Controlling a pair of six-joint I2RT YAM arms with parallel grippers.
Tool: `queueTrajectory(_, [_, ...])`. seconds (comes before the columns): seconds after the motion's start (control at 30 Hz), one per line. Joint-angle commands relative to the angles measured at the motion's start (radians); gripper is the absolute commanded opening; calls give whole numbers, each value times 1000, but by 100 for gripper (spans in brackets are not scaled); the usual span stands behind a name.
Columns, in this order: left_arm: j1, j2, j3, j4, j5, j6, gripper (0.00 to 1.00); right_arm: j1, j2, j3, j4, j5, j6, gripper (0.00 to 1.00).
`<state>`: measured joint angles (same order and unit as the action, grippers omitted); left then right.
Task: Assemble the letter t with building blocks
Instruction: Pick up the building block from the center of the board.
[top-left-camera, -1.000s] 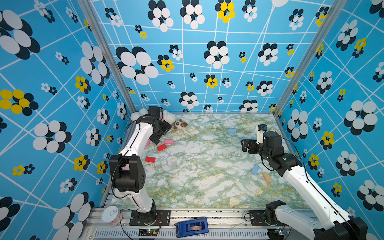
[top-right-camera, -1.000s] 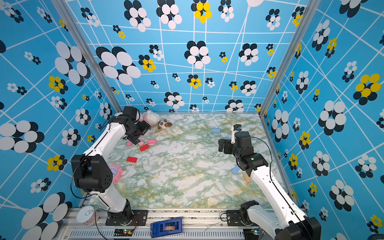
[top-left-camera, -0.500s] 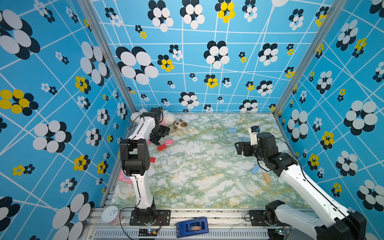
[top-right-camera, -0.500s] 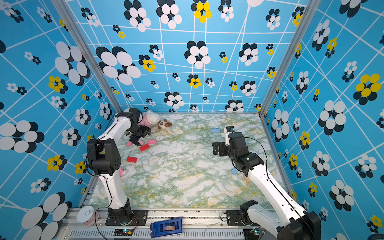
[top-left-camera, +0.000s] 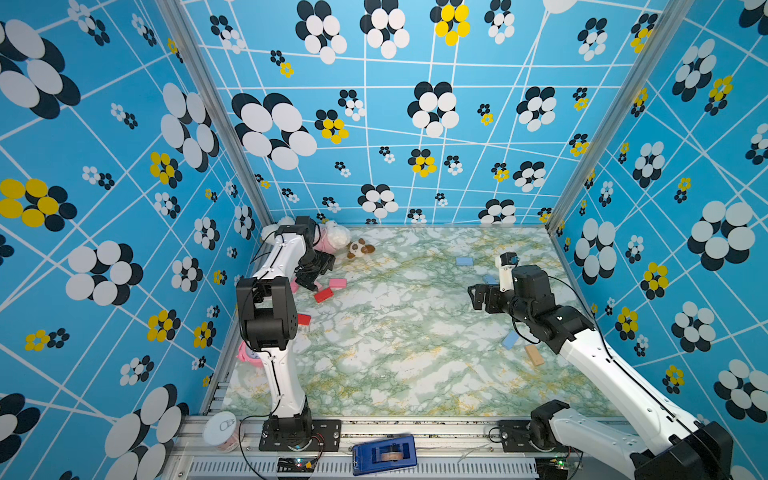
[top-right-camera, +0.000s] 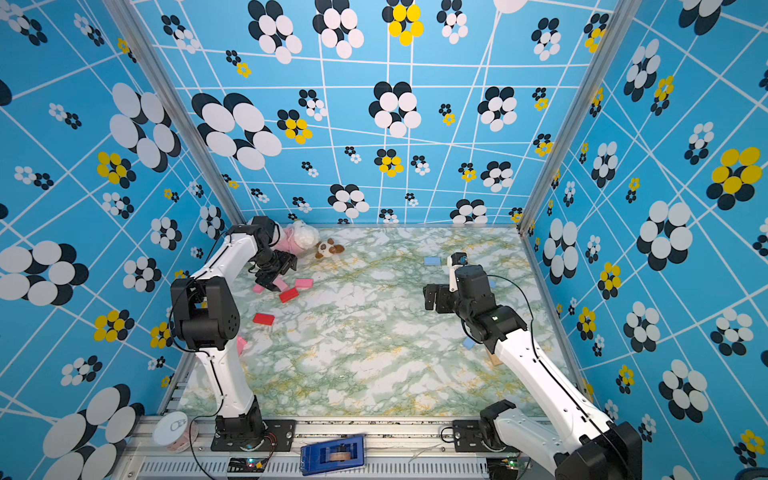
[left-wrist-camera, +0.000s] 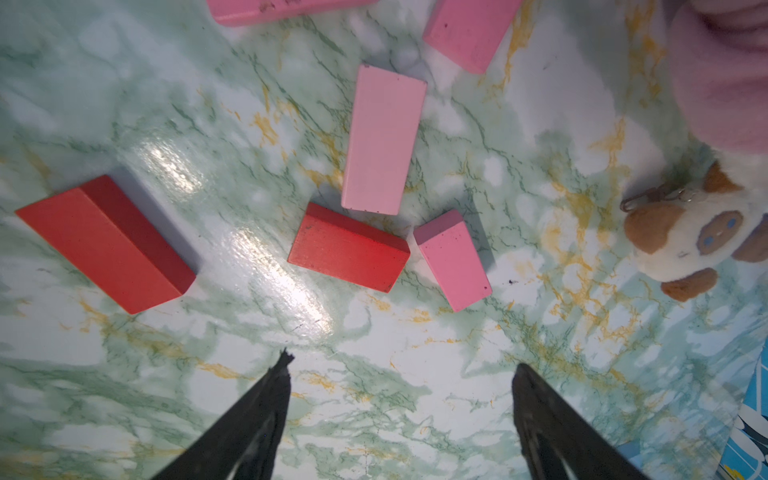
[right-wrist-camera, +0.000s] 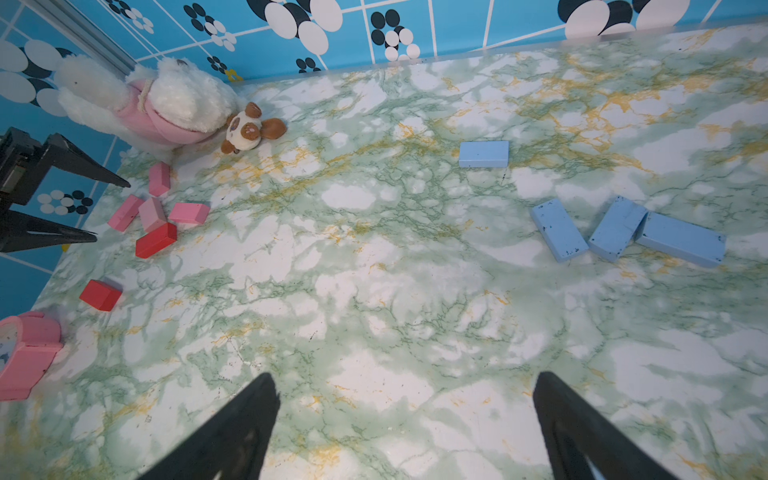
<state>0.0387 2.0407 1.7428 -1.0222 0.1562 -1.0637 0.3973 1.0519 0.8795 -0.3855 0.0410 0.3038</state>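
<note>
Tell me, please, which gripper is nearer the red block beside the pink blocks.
Left. The left gripper hovers near the red block; the right gripper is far across the table.

Building blocks (top-right-camera: 304, 284) loose on marble table (top-right-camera: 374, 365)
Far left, left gripper (top-right-camera: 274, 279) over pink ones; 2 red blocks (top-right-camera: 288, 295) nearer; right gripper (top-right-camera: 430, 297) at right.

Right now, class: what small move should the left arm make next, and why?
Probably ease the left gripper forward and down over the pale pink block. The gripper is open and empty, and this block lies just ahead, its long sides roughly in line with the fingers.
</note>
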Motion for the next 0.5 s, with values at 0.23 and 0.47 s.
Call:
queueTrajectory(0.23, [-60, 125, 110, -58, 26, -71, 84, 14, 1, -34, 26, 9, 13, 99])
queueTrajectory(0.47, [-77, 175, 168, -75, 31, -97, 83, 16, -22, -71, 33, 29, 15, 99])
